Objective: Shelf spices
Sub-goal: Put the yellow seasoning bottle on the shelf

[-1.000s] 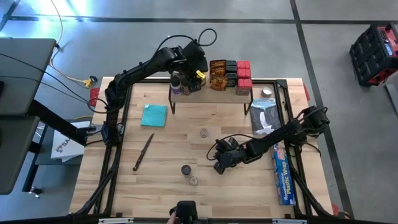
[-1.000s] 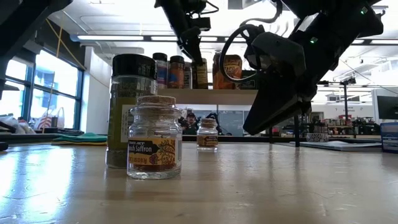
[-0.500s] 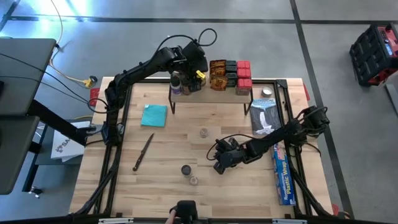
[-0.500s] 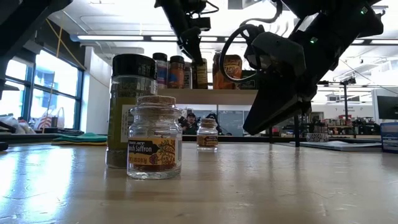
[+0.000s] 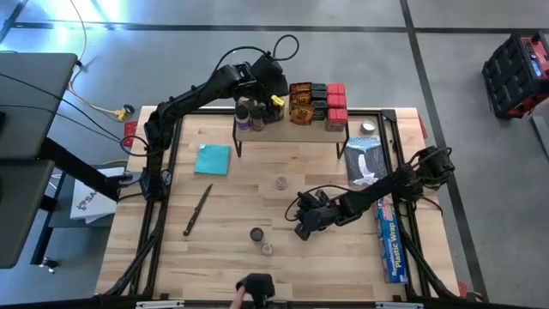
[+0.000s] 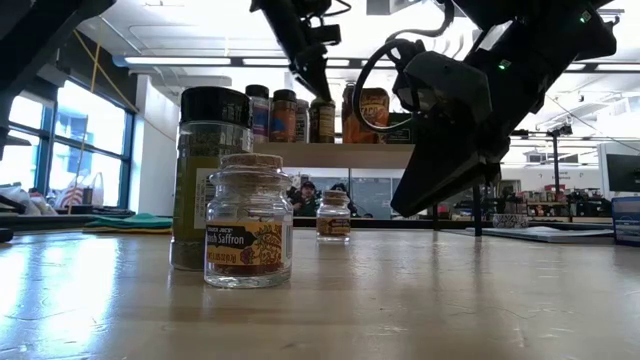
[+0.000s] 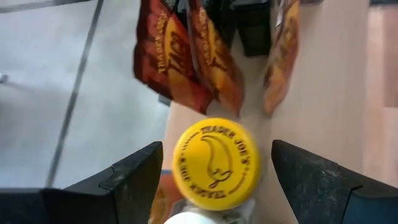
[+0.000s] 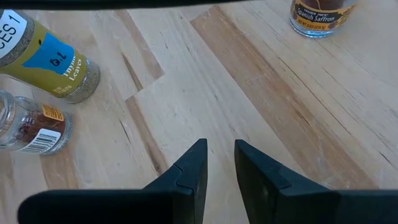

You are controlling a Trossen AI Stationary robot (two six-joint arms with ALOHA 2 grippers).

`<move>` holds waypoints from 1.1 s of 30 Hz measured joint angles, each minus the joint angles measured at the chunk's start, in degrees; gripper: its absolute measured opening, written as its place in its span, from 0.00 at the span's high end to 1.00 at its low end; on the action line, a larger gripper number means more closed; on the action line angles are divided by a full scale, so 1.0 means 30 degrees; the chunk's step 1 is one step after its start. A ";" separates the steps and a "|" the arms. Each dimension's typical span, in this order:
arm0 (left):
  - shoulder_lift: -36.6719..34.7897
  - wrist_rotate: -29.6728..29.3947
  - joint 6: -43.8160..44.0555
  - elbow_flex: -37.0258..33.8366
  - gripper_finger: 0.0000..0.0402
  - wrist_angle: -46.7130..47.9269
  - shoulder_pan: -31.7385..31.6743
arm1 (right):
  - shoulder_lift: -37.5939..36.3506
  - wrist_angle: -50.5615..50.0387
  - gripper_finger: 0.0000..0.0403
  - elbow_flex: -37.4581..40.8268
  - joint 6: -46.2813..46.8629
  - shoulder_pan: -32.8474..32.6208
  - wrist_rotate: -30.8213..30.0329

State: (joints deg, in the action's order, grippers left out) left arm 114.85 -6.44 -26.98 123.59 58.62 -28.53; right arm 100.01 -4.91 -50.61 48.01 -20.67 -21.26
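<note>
The shelf (image 5: pixel 292 129) stands at the table's far middle, carrying dark-lidded jars (image 5: pixel 250 112), orange-brown packets (image 5: pixel 300 103) and black and red boxes (image 5: pixel 328 103). My left gripper (image 5: pixel 271 86) hangs open above the shelf. Its fingers stand either side of a yellow-lidded jar (image 7: pixel 216 163) with a gap on each side, and the jar stands upright on the shelf top. Three spice jars stand on the table: a black-lidded herb jar (image 6: pixel 210 180) and two saffron jars (image 6: pixel 248 235) (image 6: pixel 333 215). My right gripper (image 5: pixel 302 225) waits low over the table, narrowly open on nothing (image 8: pixel 217 162).
A teal cloth (image 5: pixel 212 159) and a knife (image 5: pixel 197 210) lie on the table's left half. At the right lie a long blue plastic-wrap box (image 5: pixel 390 240) and a grey packet (image 5: pixel 364 159). A person (image 6: pixel 305 195) sits in the room beyond the table.
My left gripper's fingers have opened a little wider around the yellow-lidded jar. The jar stands in the same place on the shelf.
</note>
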 joint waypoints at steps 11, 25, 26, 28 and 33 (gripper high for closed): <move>0.0000 -0.1410 -0.1625 0.0000 0.26 -0.0613 0.0003 | 0.0000 0.0002 0.81 0.0000 -0.0001 -0.0003 -0.0006; 0.0696 -0.2240 -0.2790 -0.0095 0.26 -0.1253 -0.0109 | 0.0000 -0.0044 0.81 0.0000 0.0030 -0.0421 -0.0130; 0.0763 -0.2398 -0.2932 -0.0092 0.26 -0.1528 -0.0109 | 0.0000 -0.0047 0.81 0.0000 0.0044 -0.0414 -0.0145; 0.0835 -0.2648 -0.3170 -0.0095 0.26 -0.1777 -0.0102 | 0.0000 -0.0028 0.81 0.0000 0.0057 -0.0414 -0.0152; 0.0969 -0.2863 -0.3505 -0.0095 0.26 -0.2099 -0.0109 | 0.0000 -0.0022 0.81 0.0000 0.0058 -0.0414 -0.0203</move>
State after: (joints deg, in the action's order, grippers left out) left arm 117.75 -15.03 -37.50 123.31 52.33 -28.86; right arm 100.01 -4.97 -50.61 48.18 -21.91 -21.87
